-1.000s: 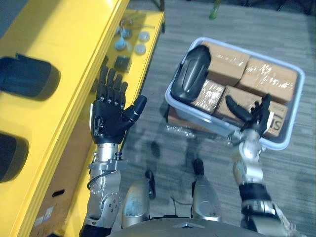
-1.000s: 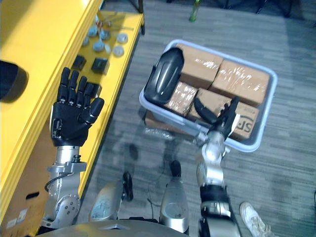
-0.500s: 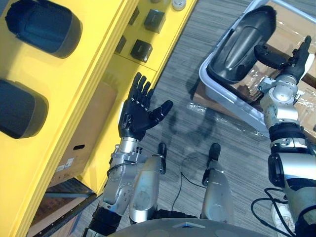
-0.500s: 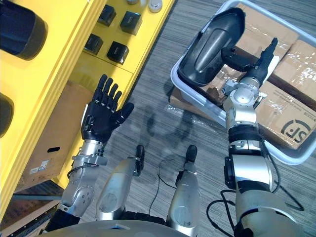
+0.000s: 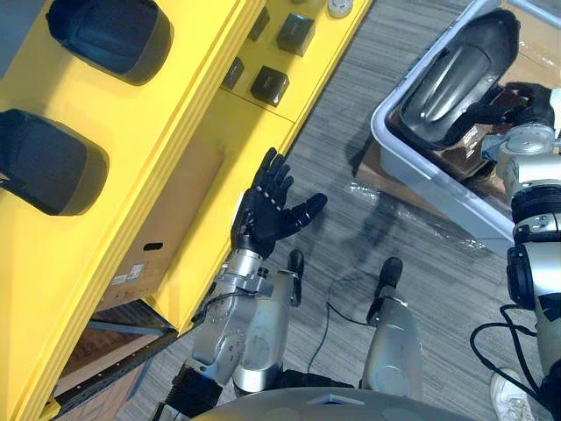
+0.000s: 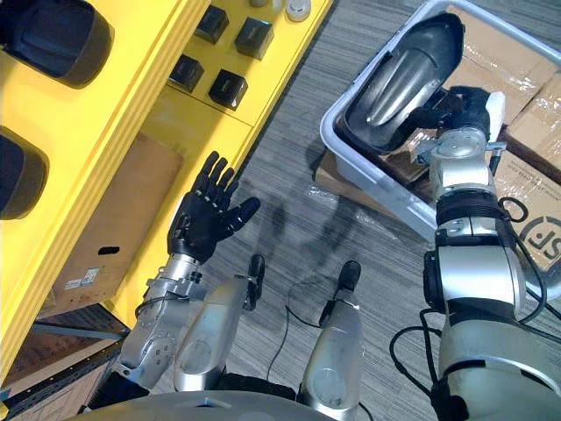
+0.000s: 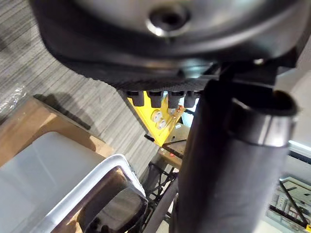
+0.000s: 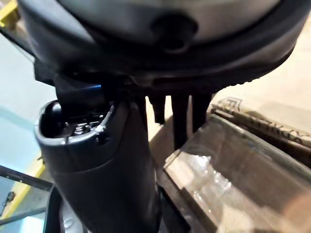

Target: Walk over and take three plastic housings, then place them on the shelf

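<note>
- Yellow shelf (image 5: 188, 105): runs from 7 o'clock up to 12 o'clock along the head views.
- First shelved housing (image 5: 110, 35): dark plastic shell on the shelf's top deck, at 11 o'clock.
- Second shelved housing (image 5: 48, 162): a like shell on the same deck at 9 o'clock, apart from the first.
- Cardboard box (image 5: 166, 219): tucked under the shelf, at 8 o'clock from the picture's centre.
- Black blocks (image 5: 269, 85): small squares on the shelf's lower ledge, near 12 o'clock.
- Left hand (image 5: 273, 210): at the centre, held over the grey floor (image 5: 351, 254) just beside the shelf's edge. The palm faces down, the fingers are spread straight and it holds nothing.
- Grey bin (image 5: 438, 197): stands on a cardboard box on the floor at 2 o'clock.
- Third housing (image 5: 456, 74): lies tilted in the bin's 10 o'clock end, its hollow side up.
- Right hand (image 6: 458, 107): at the 4 o'clock edge of the third housing and apparently touching its rim. Whether it is clasped on the shell cannot be told.
- Taped cartons (image 6: 535, 70): brown boxes in the bin, at 3 o'clock from the third housing.
</note>
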Controlling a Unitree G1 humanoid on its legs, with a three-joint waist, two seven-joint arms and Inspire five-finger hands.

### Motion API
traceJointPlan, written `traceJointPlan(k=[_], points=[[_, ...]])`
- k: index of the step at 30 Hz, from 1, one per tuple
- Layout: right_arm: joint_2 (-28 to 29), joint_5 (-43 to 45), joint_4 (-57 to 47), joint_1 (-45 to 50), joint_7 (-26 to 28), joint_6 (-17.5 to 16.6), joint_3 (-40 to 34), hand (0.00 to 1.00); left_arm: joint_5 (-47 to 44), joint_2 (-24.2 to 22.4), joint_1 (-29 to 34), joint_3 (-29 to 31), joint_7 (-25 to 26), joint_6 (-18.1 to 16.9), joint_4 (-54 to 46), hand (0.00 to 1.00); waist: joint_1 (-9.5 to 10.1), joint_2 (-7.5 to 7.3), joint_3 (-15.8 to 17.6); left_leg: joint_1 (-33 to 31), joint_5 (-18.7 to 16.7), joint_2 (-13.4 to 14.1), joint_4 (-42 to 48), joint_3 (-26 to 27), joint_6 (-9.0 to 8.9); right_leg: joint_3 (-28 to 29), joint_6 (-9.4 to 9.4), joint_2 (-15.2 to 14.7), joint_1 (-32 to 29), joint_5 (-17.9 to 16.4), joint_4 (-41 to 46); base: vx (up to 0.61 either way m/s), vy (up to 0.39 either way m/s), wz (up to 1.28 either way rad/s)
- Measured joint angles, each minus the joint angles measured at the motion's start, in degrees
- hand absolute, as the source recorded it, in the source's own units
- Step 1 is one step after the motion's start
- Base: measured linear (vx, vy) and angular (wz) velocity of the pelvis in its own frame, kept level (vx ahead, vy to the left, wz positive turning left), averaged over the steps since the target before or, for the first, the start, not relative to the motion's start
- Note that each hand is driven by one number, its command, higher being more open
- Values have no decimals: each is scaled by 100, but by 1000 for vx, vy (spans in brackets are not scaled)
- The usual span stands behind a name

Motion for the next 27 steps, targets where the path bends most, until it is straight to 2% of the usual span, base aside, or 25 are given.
traceJointPlan(k=[5,9,13,16,20,24,26,27], points=[[-47,-103,55,-11,-74,295,19,0,-52,95,115,5,-20,13,-5,100,7,-9,5,251,113,70,-215,-16,-56,-94,-59,23,211,-42,-51,-14,-11,5],[45,-149,82,-4,-98,344,-5,0,-91,183,328,41,-46,52,-77,100,-22,-38,21,473,210,98,-432,-13,-103,-119,-46,54,358,-33,-120,43,-29,-1],[155,-144,171,37,-669,321,-170,0,-175,243,551,42,-115,98,-241,100,-39,-112,66,629,210,183,-505,-57,-133,-201,-48,139,554,-30,-207,48,-15,3],[185,-145,143,198,-1159,-5,-431,0,-192,385,767,96,-226,98,-503,100,-96,-158,80,859,230,179,-658,-72,-153,-245,-47,145,784,-29,-310,60,3,5],[206,-389,-193,550,-1680,-526,-761,0,-205,496,1003,301,-400,95,-778,100,-187,-300,73,1048,239,185,-778,-54,-156,-265,-35,170,992,-20,-471,21,5,-1],[202,-901,-1182,1202,-2259,-1206,-1116,0,-211,650,1128,451,-703,104,-817,100,-311,-511,-4,1268,217,223,-880,-50,-175,-296,16,236,1283,24,-728,40,-2,-1],[203,-941,-1757,1549,-2462,-1522,-1265,0,-213,673,1145,522,-849,110,-818,100,-298,-606,-116,1367,181,272,-922,-19,-207,-305,20,297,1419,58,-894,72,-11,-9],[204,-1034,-2194,1841,-2563,-1709,-1341,0,-216,667,1173,557,-936,120,-821,100,-292,-674,-312,1370,180,282,-985,-12,-213,-312,13,335,1439,93,-1005,85,-14,-5]])
